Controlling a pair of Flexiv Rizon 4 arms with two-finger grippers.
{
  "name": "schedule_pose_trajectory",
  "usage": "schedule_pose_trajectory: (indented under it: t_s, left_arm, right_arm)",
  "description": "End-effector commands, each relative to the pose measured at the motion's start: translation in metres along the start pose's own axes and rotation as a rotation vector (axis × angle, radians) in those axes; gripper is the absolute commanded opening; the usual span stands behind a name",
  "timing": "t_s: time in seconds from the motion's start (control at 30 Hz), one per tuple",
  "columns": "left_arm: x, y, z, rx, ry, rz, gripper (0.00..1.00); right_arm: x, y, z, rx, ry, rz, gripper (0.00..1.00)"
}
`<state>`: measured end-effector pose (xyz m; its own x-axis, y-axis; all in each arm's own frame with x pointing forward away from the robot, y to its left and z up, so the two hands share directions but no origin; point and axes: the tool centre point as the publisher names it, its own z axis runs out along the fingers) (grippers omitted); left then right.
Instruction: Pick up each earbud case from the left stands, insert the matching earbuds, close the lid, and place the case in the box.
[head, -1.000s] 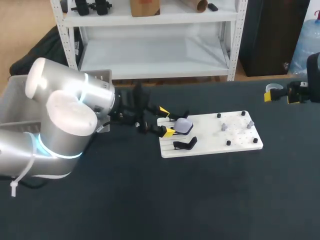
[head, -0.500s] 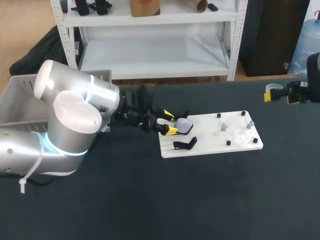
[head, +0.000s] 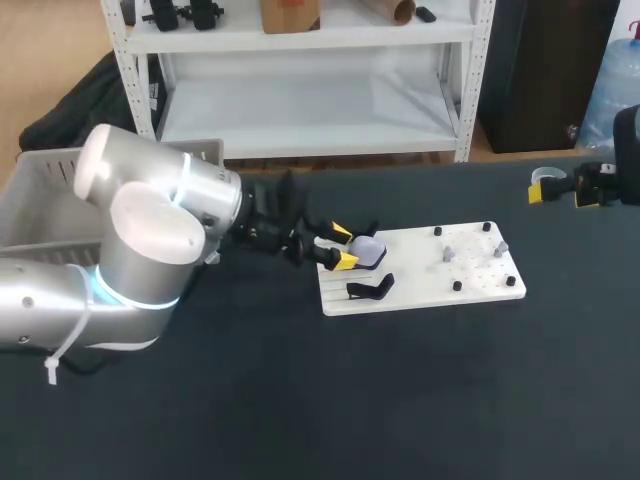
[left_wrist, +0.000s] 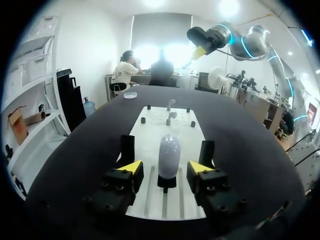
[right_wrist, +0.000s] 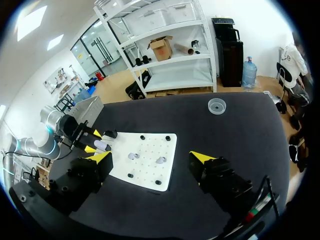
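black table (head: 300, 400); white board (head: 480, 285); left gripper (head: 343, 247) apart, flanking case (head: 370, 250); right gripper (right_wrist: 151, 157) apart

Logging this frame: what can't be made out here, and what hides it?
- Pale lavender earbud case, left wrist view: seen end-on between the left gripper; its lid seam does not show.
- Small grey earbuds on the white pegboard, head view: too small to tell apart.
- Grey box, head view: its inside is blocked by the left arm.
- Right gripper, head view: partly cut off by the edge.
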<state>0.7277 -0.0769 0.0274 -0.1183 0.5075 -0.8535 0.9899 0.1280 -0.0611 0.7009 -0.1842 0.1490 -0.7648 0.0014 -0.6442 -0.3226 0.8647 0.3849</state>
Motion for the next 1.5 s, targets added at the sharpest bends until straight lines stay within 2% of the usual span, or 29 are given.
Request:
schedule_pose_trajectory:
  t_s: [0.03, 0.33, 1.13, 1.4, 1.5]
  left_arm:
    - [0.002, 0.002, 0.005, 0.006, -0.005, 0.001, 0.53]
    - [0.004, -0.001, 0.012, 0.024, -0.009, 0.000, 0.46]
    - [0.002, 0.001, 0.025, 0.055, -0.023, -0.003, 0.42]
    - [0.004, 0.001, 0.025, 0.058, -0.030, -0.011, 0.34]
    - [0.004, 0.000, 0.024, 0.060, -0.035, -0.011, 0.26]
  right_arm:
    - [0.000, 0.000, 0.000, 0.001, 0.001, 0.000, 1.00]
    - [0.000, 0.000, 0.000, 0.001, 0.001, 0.000, 1.00]
    - [0.000, 0.000, 0.000, 0.001, 0.001, 0.000, 1.00]
    - [0.000, 0.000, 0.000, 0.001, 0.001, 0.000, 1.00]
    - [0.000, 0.000, 0.000, 0.001, 0.001, 0.000, 1.00]
